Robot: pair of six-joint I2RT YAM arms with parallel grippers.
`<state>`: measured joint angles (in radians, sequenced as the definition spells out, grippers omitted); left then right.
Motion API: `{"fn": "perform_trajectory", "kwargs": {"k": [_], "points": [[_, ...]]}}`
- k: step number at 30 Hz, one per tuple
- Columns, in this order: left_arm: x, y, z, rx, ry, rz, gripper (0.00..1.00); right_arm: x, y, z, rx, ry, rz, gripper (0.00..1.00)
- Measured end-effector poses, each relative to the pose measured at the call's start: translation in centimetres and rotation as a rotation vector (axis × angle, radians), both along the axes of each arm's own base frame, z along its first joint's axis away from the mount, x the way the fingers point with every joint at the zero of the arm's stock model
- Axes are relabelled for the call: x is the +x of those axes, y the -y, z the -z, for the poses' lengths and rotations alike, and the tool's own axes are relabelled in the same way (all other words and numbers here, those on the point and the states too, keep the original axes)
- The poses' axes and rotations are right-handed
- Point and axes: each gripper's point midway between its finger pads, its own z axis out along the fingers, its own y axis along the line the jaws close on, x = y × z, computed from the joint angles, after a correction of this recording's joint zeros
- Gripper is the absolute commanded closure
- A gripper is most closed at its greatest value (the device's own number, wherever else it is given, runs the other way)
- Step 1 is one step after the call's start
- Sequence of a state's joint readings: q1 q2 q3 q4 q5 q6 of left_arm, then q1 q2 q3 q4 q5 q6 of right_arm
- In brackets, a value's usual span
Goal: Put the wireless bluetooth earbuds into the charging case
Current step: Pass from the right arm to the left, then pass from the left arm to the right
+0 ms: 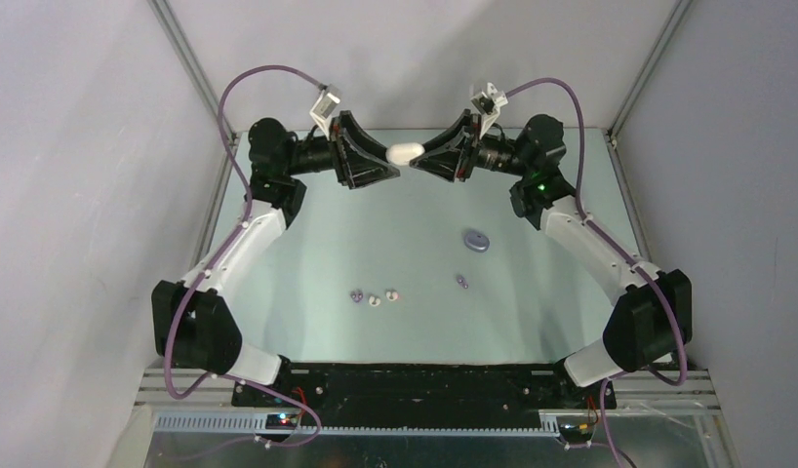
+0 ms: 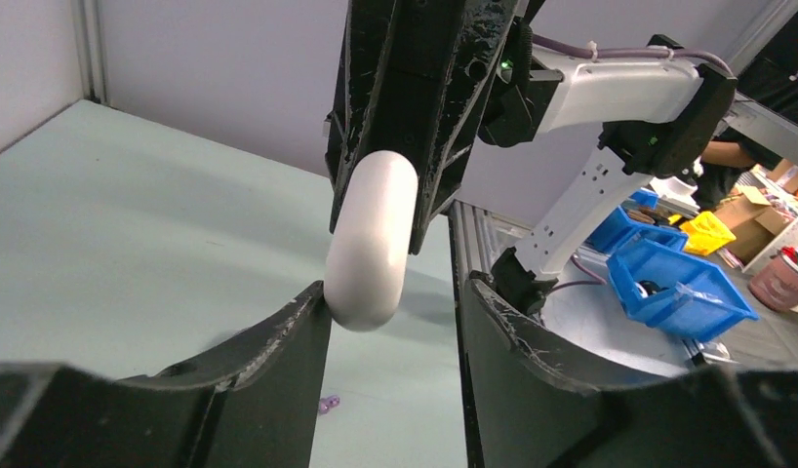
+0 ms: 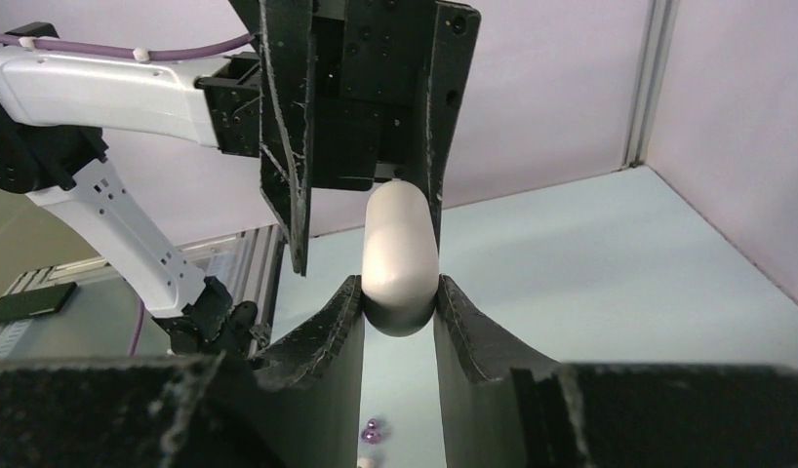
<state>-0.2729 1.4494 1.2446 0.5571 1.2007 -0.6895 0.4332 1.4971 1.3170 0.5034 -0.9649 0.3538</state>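
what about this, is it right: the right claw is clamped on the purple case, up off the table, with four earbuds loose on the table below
No: the right claw is clamped on the white case, as the right wrist view shows; the purple case lies on the table. The rest stands: up off the table, four earbuds loose below.

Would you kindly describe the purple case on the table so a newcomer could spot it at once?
Start at the pale green table; right of its centre, nearer the arm bases than the smooth white oval case held aloft, lies the rounded purple case. It is far larger than the tiny purple earbud beside it, and unlike the white case it rests on the tabletop.
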Motion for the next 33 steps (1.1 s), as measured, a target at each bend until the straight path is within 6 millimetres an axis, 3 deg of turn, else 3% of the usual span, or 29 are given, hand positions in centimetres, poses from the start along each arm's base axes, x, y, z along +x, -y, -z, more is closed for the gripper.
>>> {"fn": "perform_trajectory", "kwargs": {"k": [4, 6, 10, 13, 14, 16, 18, 23, 30, 33], "points": [[-0.4, 0.3, 0.1, 0.003, 0.0, 0.018, 0.47, -0.5, -0.6, -0.1, 0.003, 0.002, -0.014, 1.0], [-0.5, 0.3, 0.1, 0.003, 0.0, 0.022, 0.53, -0.7, -0.9, 0.0, 0.004, 0.001, -0.019, 1.0], [-0.5, 0.4, 0.1, 0.004, 0.001, 0.021, 0.8, -1.1, -1.3, 0.0, 0.003, -0.002, -0.034, 0.99], [-0.4, 0.3, 0.2, 0.006, 0.01, 0.024, 0.94, -1.1, -1.4, 0.1, 0.003, -0.006, -0.034, 0.79], [-0.4, 0.3, 0.2, 0.007, 0.009, 0.025, 0.98, -1.1, -1.4, 0.2, 0.002, -0.008, -0.034, 0.66], [-0.4, 0.3, 0.3, 0.008, 0.008, 0.025, 1.0, -1.1, -1.4, 0.3, -0.004, -0.014, -0.036, 0.49], [-0.5, 0.3, 0.5, 0.015, 0.005, 0.03, 1.0, -1.1, -1.1, 0.8, -0.022, -0.019, -0.045, 0.42], [0.0, 0.3, 3.1, 0.095, 0.007, 0.023, 1.0, -0.4, 0.5, 2.7, -0.136, -0.076, -0.079, 0.47], [0.5, -0.7, 7.7, 0.307, 0.115, -0.043, 1.0, 1.7, 1.8, 0.4, -0.275, -0.076, -0.088, 0.47], [0.0, -1.3, 9.1, 0.368, 0.144, -0.042, 1.0, 1.1, 1.6, 1.4, -0.339, -0.08, -0.117, 0.44]]}}
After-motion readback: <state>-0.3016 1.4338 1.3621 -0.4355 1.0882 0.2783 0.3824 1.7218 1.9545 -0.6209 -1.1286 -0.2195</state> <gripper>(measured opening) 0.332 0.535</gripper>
